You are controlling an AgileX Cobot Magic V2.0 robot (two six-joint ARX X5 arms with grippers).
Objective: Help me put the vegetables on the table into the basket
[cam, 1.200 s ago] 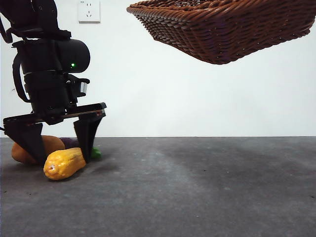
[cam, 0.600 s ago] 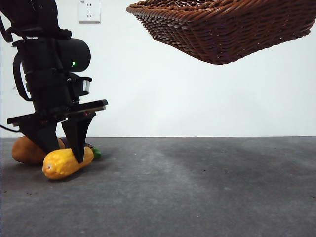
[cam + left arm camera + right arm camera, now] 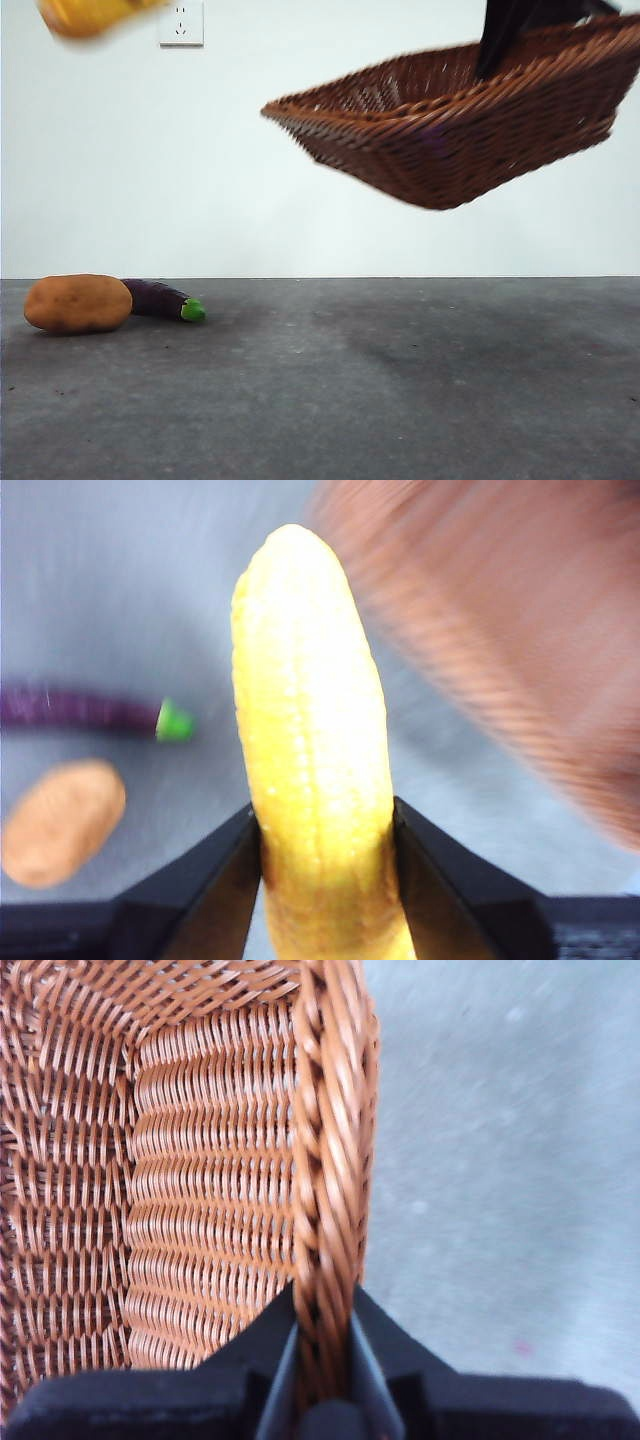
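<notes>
Corn (image 3: 312,770) clamped in the left gripper (image 3: 325,855), jaws pressed on both sides of its lower end, long axis running straight out from between the jaws, free tip pointing away from the wrist. In the front view it's only a blurred yellow-orange blob (image 3: 92,14) at the top left corner, well above the table (image 3: 400,390); the gripper itself is out of that view.

Potato (image 3: 78,303) lies on the table at far left, long axis roughly across the view. Eggplant (image 3: 160,299) sits just behind and beside it, touching or nearly so, long axis across the view, green stem end pointing right, away from the potato. Left wrist view shows both far below the corn: potato (image 3: 62,822), eggplant (image 3: 95,712), plus a blurred brown smear that looks like the basket.

Basket (image 3: 455,125) is held in the air at upper right, tilted so its open side faces left and up. Right gripper (image 3: 325,1345) pinches the braided rim (image 3: 330,1160), one jaw inside, one outside. A dark arm (image 3: 520,25) comes down from the top edge to the far rim.

White wall socket (image 3: 180,22) on the back wall, beside the corn blur.
</notes>
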